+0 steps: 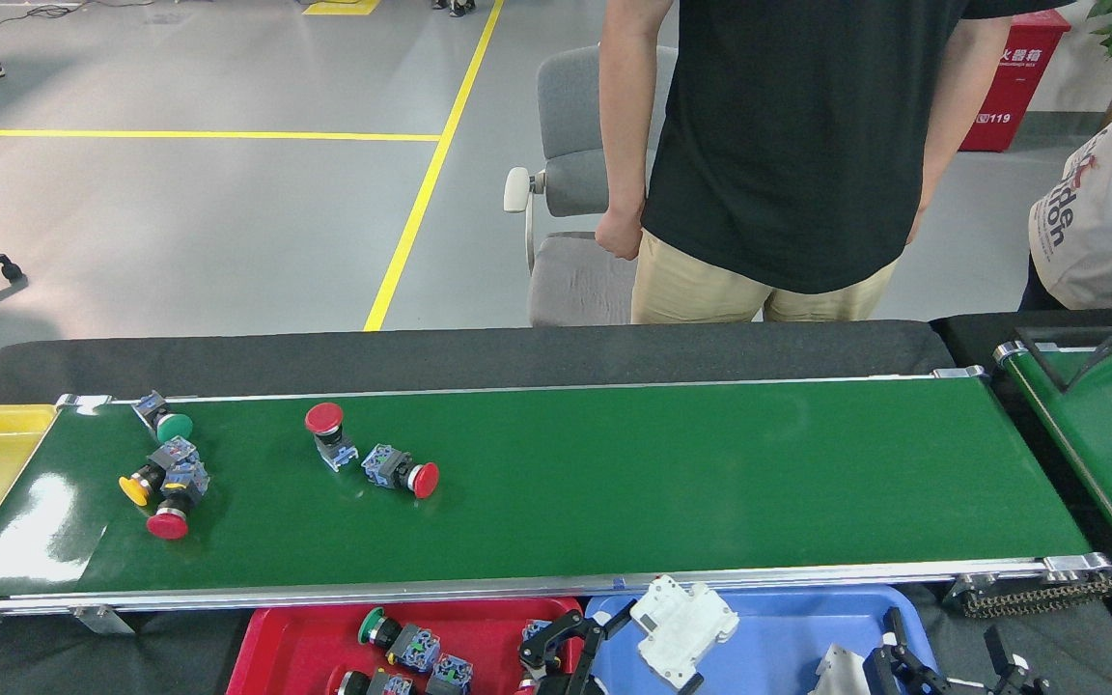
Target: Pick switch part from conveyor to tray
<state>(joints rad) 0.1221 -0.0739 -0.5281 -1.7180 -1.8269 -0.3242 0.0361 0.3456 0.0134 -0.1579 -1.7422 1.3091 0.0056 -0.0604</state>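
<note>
**Left hand releases 1 white part over the blue tray; 5 switches ride the conveyor**

The left hand (614, 637) sits at the bottom edge of the view, its dark fingers releasing 1 white switch part (681, 629) above the near-left corner of the blue tray (788, 618). The right hand (942, 671) shows only its fingertips at the bottom right, spread apart and holding nothing; a pale grey piece (836, 671) beside it is too cropped to identify.

On the conveyor (662, 483), 5 push-button switches lie toward its left end: 1 green-capped (163, 421) at the far-left corner, 1 yellow-capped (146, 480) touching 1 red-capped (175, 507) just nearer, and 2 red mushroom ones, 1 upright (328, 432) and 1 on its side (403, 472), close together.

The red tray (276, 642) holds at least 3 switches, possibly more, cut off by the frame. 2 people stand behind the desk.
</note>
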